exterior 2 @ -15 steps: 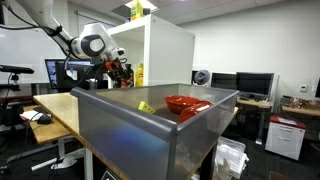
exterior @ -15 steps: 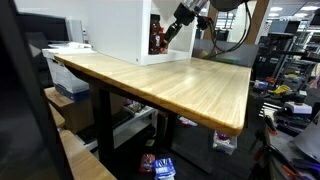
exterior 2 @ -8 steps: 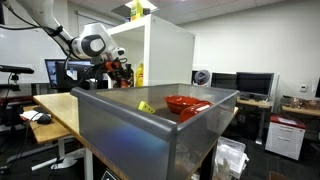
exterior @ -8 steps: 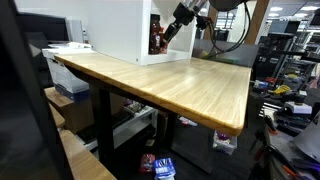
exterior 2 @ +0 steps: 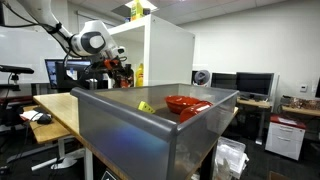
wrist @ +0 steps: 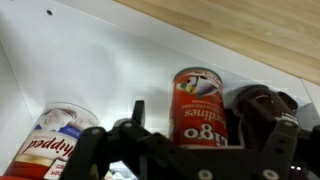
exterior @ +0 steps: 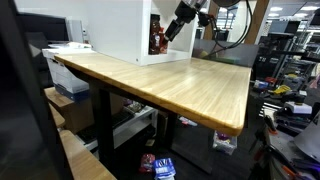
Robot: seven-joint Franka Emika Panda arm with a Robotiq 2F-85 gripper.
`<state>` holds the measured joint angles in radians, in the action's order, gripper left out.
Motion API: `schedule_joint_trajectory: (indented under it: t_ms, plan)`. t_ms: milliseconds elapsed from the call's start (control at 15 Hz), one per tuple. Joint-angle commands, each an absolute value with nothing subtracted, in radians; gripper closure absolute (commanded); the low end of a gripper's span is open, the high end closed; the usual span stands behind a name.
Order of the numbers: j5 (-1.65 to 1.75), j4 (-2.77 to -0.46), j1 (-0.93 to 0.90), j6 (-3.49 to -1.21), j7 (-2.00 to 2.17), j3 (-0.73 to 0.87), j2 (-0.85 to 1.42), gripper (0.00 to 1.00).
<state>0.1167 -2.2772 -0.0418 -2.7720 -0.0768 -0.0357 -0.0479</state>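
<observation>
1. One red can (wrist: 199,105) is the thing nearest the gripper (exterior: 169,33). It is a smooth printed cylinder with a silver rim at the end that lies toward the wood in the wrist view.
2. In the wrist view its long axis runs top to bottom of the picture. Its lettering appears inverted, in line with the wood showing along the top edge.
3. The red can sits inside the white box (exterior: 115,30), against the box's plain white inner wall. The box is at the far edge of the table (exterior: 185,85).
4. The jaws are spread apart with nothing clamped. One dark finger (wrist: 138,112) rises just left of the red can with white wall showing between them.
5. A dark rounded shape (wrist: 262,108) is just right of the red can. I cannot tell whether it is the other finger or a separate object.
6. One red-and-white labelled can (wrist: 52,150) lies low and left of the red can, tilted in the wrist picture and partly hidden by the gripper body.
7. The box is one flat-sided, matt white block with an open face toward the gripper.
8. The table top is one pale wooden slab with long grain lines and a rounded near corner.
9. In an exterior view, one grey bin (exterior 2: 150,135) fills the foreground, in front of the box, and holds two glossy red bowls (exterior 2: 185,103).
</observation>
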Motion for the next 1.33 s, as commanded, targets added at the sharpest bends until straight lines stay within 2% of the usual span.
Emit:
schedule_joint_trajectory:
  t_ms: [0, 933, 1000, 1067, 1267]
  plan:
    - [0.109, -2.29, -0.037, -2.677, -0.071, -0.033, -0.12, 0.0]
    - [0.147, -2.297, 0.023, -2.59, -0.037, 0.001, -0.214, 0.0]
    - [0.148, -2.294, 0.031, -2.591, -0.029, 0.005, -0.214, 0.18]
    - [0.158, -2.295, 0.045, -2.605, -0.014, 0.009, -0.21, 0.3]
    - [0.172, -2.303, 0.06, -2.64, 0.005, 0.012, -0.195, 0.48]
